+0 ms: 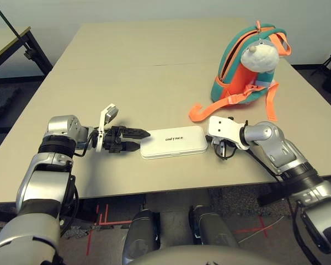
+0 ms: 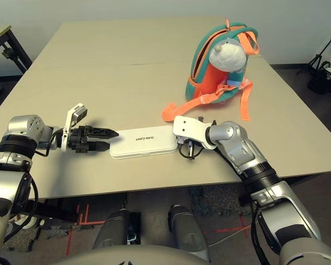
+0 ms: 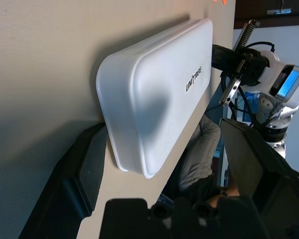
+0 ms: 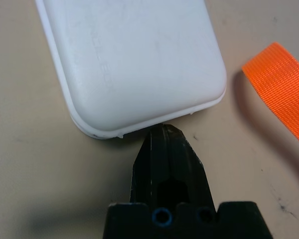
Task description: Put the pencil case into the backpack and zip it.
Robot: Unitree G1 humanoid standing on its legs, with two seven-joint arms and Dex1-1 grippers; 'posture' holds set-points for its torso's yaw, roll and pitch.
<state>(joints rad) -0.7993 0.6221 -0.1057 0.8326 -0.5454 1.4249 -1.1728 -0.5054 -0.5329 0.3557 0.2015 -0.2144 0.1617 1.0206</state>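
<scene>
The white pencil case lies flat near the table's front edge, its UNITREE lettering facing up. My left gripper is open at the case's left end, one finger on either side of its corner. My right gripper is shut, with its tips touching the case's right end. The teal and orange backpack stands upright at the back right, a grey-white plush toy hanging on its front.
An orange strap from the backpack trails over the table just behind my right gripper. A dark stand is off the table's far left corner. The tan table stretches bare behind the case.
</scene>
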